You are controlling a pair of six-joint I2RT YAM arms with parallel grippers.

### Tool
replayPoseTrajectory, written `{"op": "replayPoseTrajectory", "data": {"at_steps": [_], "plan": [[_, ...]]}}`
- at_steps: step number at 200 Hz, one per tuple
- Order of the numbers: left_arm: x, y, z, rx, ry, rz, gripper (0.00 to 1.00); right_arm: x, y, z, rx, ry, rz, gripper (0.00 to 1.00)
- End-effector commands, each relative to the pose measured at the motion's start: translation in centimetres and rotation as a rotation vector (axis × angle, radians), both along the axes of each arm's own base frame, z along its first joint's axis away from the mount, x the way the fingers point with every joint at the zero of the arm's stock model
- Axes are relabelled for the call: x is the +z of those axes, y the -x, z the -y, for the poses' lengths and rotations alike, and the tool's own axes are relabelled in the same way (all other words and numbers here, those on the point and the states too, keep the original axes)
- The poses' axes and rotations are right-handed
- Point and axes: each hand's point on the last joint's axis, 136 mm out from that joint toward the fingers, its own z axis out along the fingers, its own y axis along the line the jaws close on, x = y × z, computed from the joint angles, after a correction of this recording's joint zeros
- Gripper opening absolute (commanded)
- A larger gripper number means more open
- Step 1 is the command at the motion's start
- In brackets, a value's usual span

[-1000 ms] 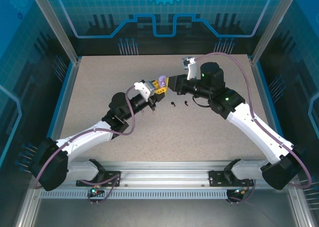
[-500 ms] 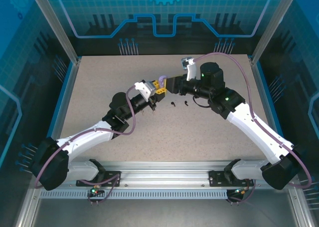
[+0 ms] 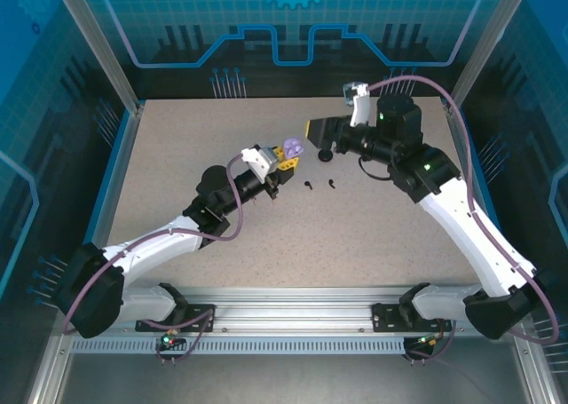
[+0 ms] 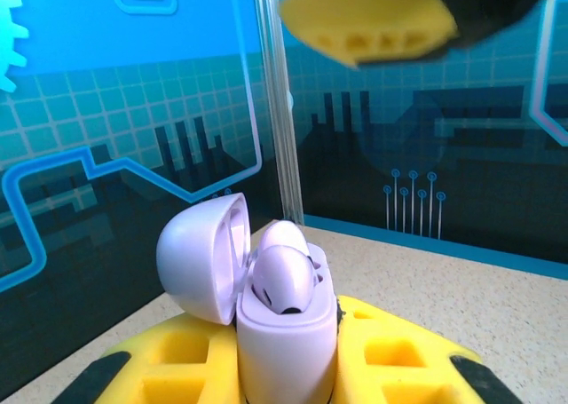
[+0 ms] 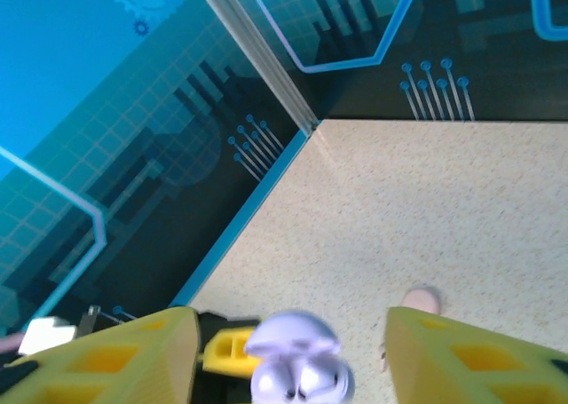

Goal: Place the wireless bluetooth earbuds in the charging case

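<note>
Gripping the lilac case [image 4: 284, 333] upright, lid flipped open sideways.
Left gripper [image 3: 286, 158] pinches it mid-table; right gripper [image 3: 317, 130] spread, just beside; table [image 3: 177, 155] edges well apart.

Lilac charging case [image 4: 286, 342], upright, lid open, lilac earbud [image 4: 282, 280] seated inside, two black earbuds [image 3: 308, 186] loose nearby

Bright, even light, soft shadows; the lilac case [image 5: 297, 368] looks blurred close up.

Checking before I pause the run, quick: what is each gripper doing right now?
The left gripper is shut on the lilac case, whose lid is open.
The right gripper is open and holds nothing.
</note>
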Motion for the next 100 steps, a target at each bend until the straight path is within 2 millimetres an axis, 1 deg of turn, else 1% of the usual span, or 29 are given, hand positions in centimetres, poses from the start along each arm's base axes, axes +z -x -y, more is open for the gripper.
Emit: {"op": "replayPoseTrajectory", "data": {"at_steps": [1, 20, 38, 64, 80, 100], "plan": [[-0.7, 1.3, 0.7, -0.068, 0.004, -0.035, 0.00, -3.2, -1.7, -0.2, -0.016, 0.087, -0.147, 0.43], [-1.0, 1.8, 0.9, -0.089, -0.001, -0.053, 0.00, -4.4, -3.0, -1.4, 0.010, 0.121, -0.205, 0.27], [-1.0, 2.0, 1.2, -0.101, -0.003, -0.060, 0.00, -5.5, -3.9, -2.6, 0.045, 0.145, -0.247, 0.19], [-1.1, 2.1, 1.3, -0.102, 0.000, -0.063, 0.00, -7.1, -4.0, -4.4, 0.092, 0.187, -0.294, 0.15], [-0.9, 2.0, 1.4, -0.101, 0.005, -0.063, 0.00, -7.9, -3.3, -5.2, 0.117, 0.222, -0.311, 0.13], [-0.7, 1.9, 1.5, -0.093, 0.011, -0.059, 0.00, -8.8, -2.1, -5.4, 0.133, 0.257, -0.331, 0.12]]}}
